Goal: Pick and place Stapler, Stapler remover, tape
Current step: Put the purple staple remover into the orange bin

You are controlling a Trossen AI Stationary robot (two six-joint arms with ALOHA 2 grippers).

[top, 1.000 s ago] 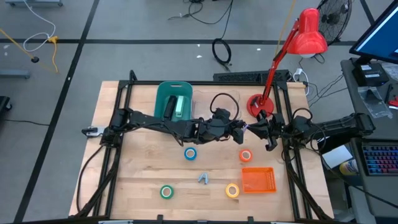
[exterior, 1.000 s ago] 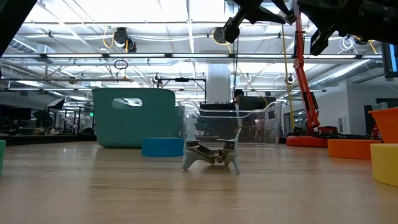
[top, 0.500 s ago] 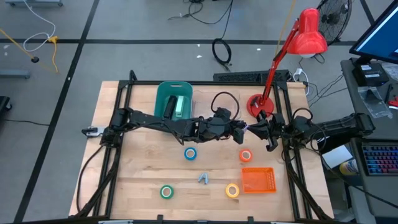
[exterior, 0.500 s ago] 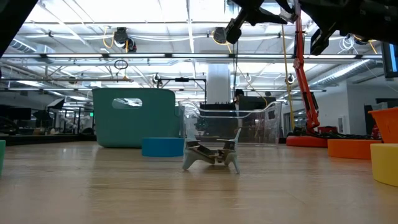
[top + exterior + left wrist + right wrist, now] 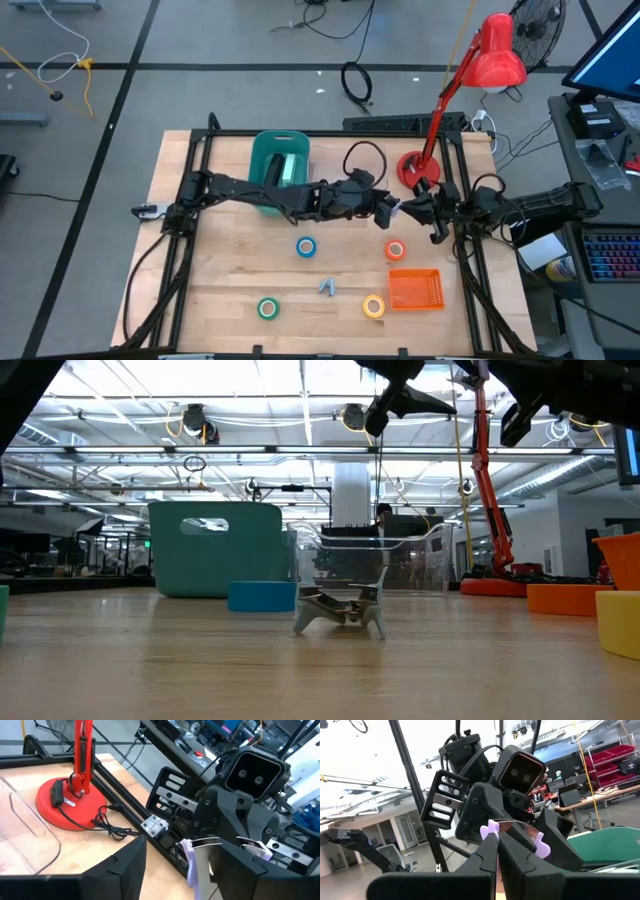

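Lilac-handled small staple remover (image 5: 491, 827) looks light, stiff, slippery; right end effector (image 5: 497, 839) pinches one handle, left end effector (image 5: 388, 208) spread alongside.

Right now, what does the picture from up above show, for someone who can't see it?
Two dark robot arms meet above the middle of a wooden table, the left gripper facing the right gripper. Below them lie four small tape rolls, a small grey metal staple remover and an orange mesh basket.

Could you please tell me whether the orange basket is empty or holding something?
Empty: the high view shows only the bare mesh floor of the orange basket; the yellow tape roll lies outside it.
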